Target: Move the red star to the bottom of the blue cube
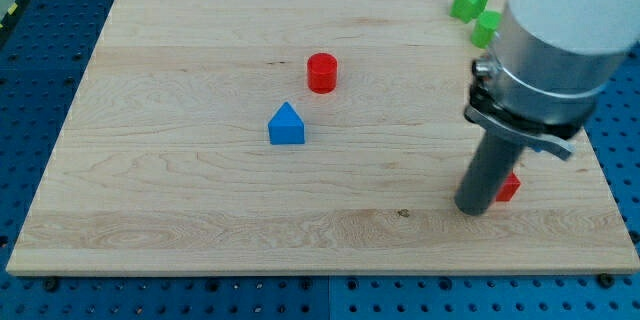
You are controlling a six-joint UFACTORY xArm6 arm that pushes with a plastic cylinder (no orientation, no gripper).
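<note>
Wooden board [200, 220] on blue perforated bench. No jaws on our rod; our tip [473, 209] sits touching the red star [509, 187], near the board's right edge. Blue cube [287, 126] lies well left, mid-board, so push leftward.

The white and grey arm [555, 40] comes down from the far right corner, nearly upright. Its straight dark rod [485, 172] stands on the near right; my tip [472, 210] seems to touch the surface.
</note>
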